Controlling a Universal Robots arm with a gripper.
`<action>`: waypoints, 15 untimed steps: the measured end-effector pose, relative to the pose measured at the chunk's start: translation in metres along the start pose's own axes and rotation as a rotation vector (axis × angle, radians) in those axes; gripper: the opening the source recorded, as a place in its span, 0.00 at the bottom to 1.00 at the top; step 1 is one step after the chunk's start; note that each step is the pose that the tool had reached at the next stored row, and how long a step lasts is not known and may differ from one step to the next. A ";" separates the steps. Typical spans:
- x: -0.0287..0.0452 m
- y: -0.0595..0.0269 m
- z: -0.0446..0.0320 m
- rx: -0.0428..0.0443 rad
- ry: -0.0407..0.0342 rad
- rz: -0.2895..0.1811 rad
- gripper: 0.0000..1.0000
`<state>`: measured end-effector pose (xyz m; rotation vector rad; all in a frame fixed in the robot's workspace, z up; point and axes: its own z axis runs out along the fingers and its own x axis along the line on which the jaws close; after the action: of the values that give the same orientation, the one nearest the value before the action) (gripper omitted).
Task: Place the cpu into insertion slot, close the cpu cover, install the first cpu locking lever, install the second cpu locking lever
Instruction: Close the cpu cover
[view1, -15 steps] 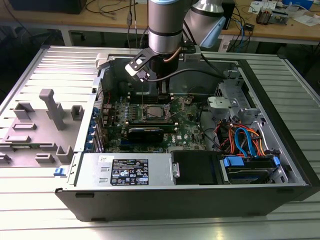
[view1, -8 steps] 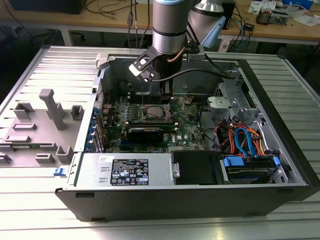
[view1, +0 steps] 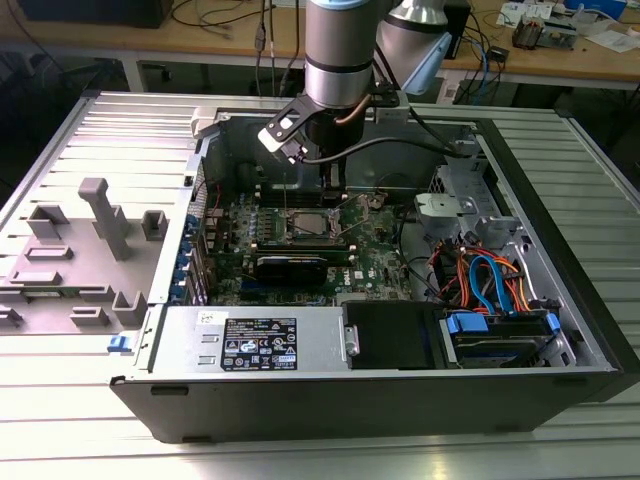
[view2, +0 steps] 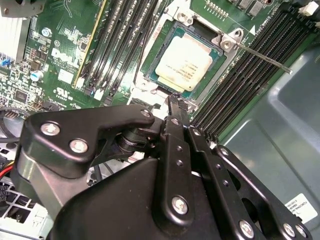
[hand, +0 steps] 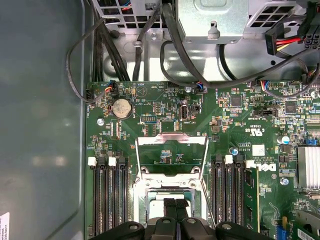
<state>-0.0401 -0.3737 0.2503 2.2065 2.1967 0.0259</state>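
The cpu (view2: 184, 64) lies flat in the insertion slot (view2: 196, 31), its dull silver top uncovered. My fingers (hand: 170, 205) are pressed together with nothing between them, and they hang over the slot's edge, just beside the chip. The cpu cover (hand: 172, 138) stands tipped up off the slot, with the green motherboard (hand: 225, 125) showing through its window. A thin locking lever (view2: 262, 59) juts out from one corner of the slot.
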 end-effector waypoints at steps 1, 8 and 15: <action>0.0000 0.0000 -0.0009 0.0000 0.0000 0.000 0.11; -0.0001 0.0004 -0.0095 0.0022 0.0002 0.000 0.11; -0.0001 0.0004 -0.0095 0.0055 0.0001 0.000 0.11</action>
<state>-0.0400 -0.3737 0.2599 2.2092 2.1996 0.0200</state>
